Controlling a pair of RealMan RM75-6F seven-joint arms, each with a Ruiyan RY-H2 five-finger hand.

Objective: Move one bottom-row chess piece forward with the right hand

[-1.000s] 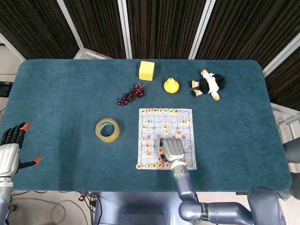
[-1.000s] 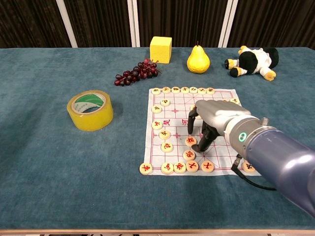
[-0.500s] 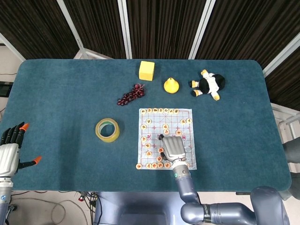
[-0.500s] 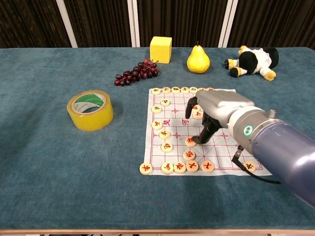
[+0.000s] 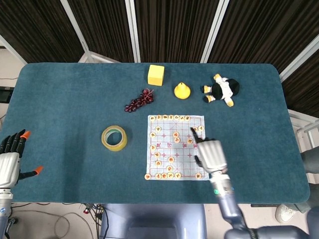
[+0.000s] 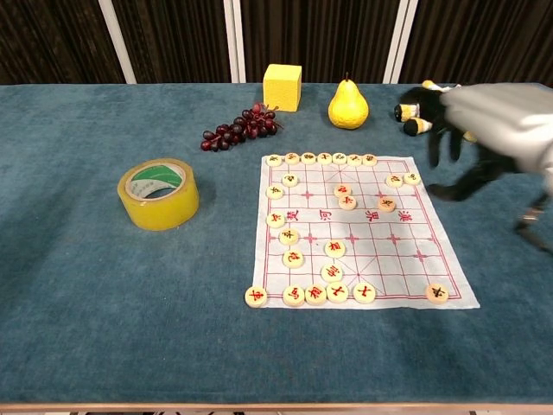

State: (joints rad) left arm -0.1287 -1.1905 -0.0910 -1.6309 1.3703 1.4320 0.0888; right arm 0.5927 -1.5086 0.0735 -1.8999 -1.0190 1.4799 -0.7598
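Dark slatted panels are seen behind a teal-covered bench (image 5: 65, 99), on which a paper chess board (image 6: 363, 229) is spread near the front edge. Round chess pieces are set along the board's far row, scattered through its middle, and lined along the bottom row (image 6: 315, 295). One piece (image 6: 335, 249) is placed a little ahead of that row, with another (image 6: 332, 272) just behind it. The right hand (image 5: 210, 154) is raised above the board's right side, clear of the pieces; its fingers (image 6: 449, 138) are loosely spread and curved downward, and nothing is held in them. The left hand (image 5: 11, 158) is seen off the bench's left front corner, fingers apart, nothing gripped. A roll of yellow tape (image 6: 158, 192) is laid left of the board. Beyond the board are found a bunch of dark grapes (image 6: 240, 127), a yellow cube (image 6: 282, 86), a yellow pear (image 6: 348, 105) and a black-and-white plush toy (image 5: 222, 89), the last partly hidden by the right hand in the chest view
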